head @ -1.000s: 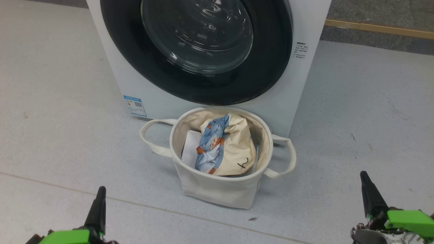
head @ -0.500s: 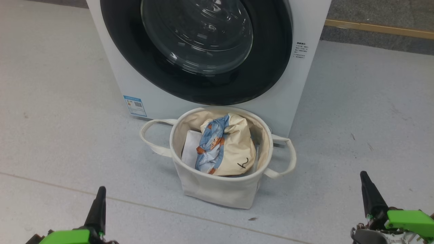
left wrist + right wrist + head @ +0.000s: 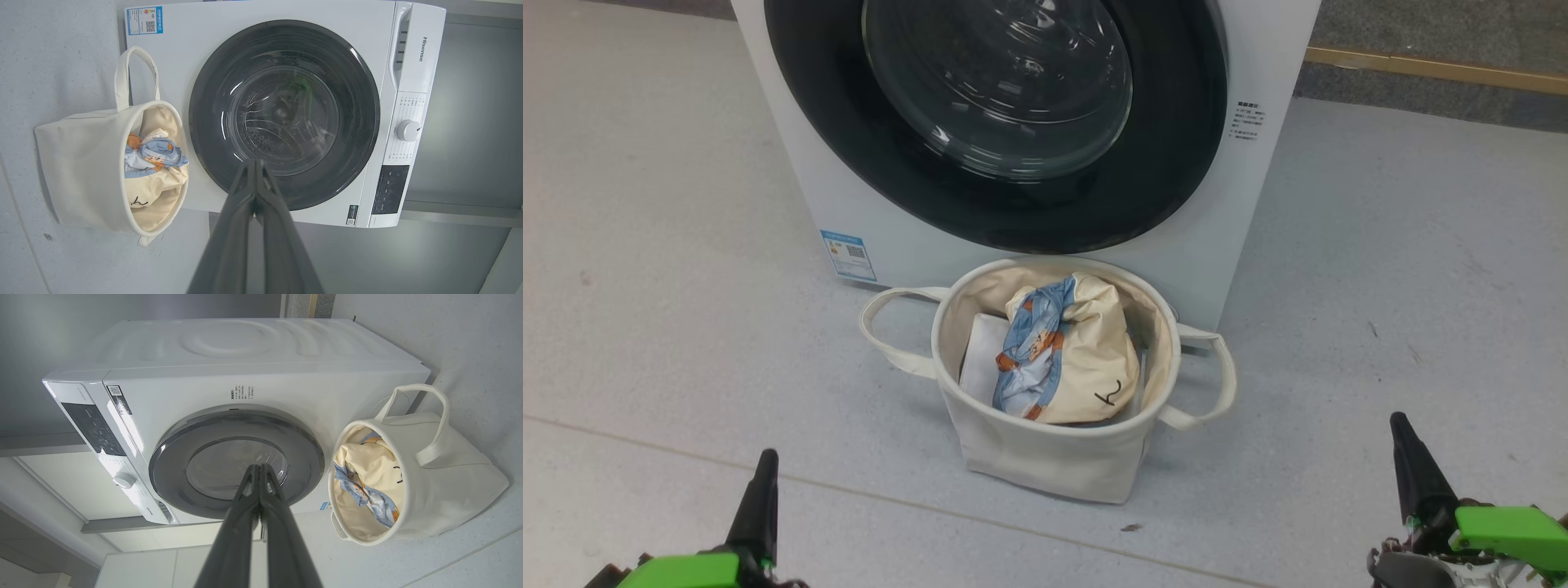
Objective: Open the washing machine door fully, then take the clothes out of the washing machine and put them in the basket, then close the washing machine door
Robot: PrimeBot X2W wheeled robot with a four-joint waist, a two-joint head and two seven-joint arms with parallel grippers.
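The washing machine stands white and boxy on the pale grey floor. Its door is shut, the wide black rim lying flat against the front and the clear glass bowl bulging in the middle. A small blue-and-white label sits low on the left of the front, and a block of tiny print sits to the right of the door. In the left wrist view a white knob shows on the control strip at the machine's top.

The basket stands upright on the floor just in front of the machine, below the door. I cannot tell whether its far wall touches the front. One loop handle sticks out to the left and the other to the right.

The clothes lie bunched inside the basket. The cream garment, with its small black mark, takes the middle and right. The light blue garment, printed with orange-brown figures, is tucked against the cream one's left side. To the left of them a plain white folded sheet lies against the basket's inner wall.

The left pincer is low at the near left, its two dark fingers pressed together into a single point, with nothing between them. The right pincer is at the near right, likewise closed and empty. Both point toward the machine. Both are well apart from the basket, with bare floor between.
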